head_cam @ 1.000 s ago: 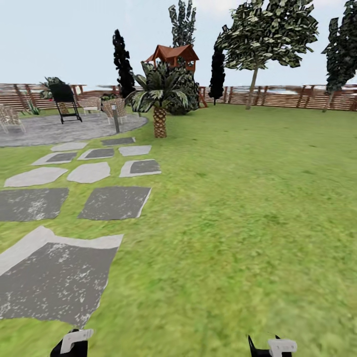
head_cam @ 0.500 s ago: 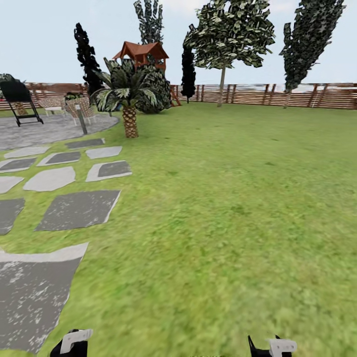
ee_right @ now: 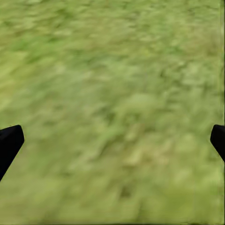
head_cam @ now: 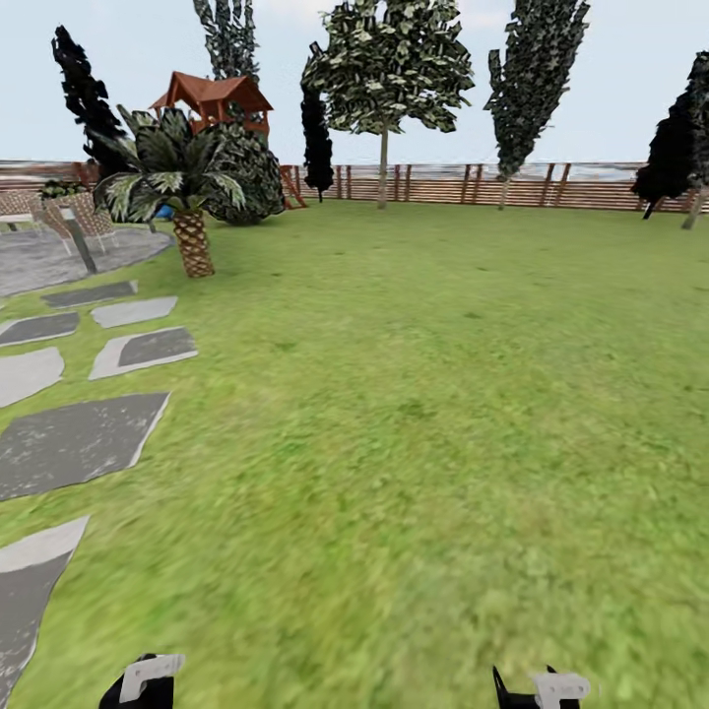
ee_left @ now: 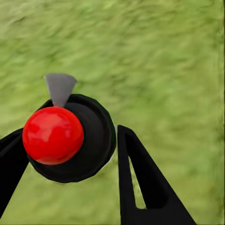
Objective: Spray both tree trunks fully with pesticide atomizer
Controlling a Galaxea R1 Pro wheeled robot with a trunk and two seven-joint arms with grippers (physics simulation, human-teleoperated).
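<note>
The pesticide atomizer is in my left gripper. I see the garden's green grass floor (head_cam: 423, 423) stretching to a brown slat fence (head_cam: 443, 183). Tall trees stand far back along that fence, one with mottled green foliage and a pale trunk (head_cam: 383, 169), another darker and narrower (head_cam: 537, 69). My left gripper (ee_left: 70, 131) hangs over the grass, holding the atomizer, with a red ball on a black disc (ee_left: 52, 135) seen between its fingers. My right gripper (ee_right: 112, 140) is wide open over bare grass. Both arm ends show at the bottom of the head view, left (head_cam: 148, 679) and right (head_cam: 544, 687).
Grey stepping stones (head_cam: 79, 443) lie at the left, leading to a speckled patio (head_cam: 39, 258) with chairs. A short palm (head_cam: 189, 231), a dark shrub and a red-roofed playhouse (head_cam: 212, 98) stand at the back left. Dark trees (head_cam: 675, 148) are at the far right.
The whole head view has shifted left, so the camera has turned right: stones and palm slid leftward and more trees came in at the right. Both arm ends keep their place.
</note>
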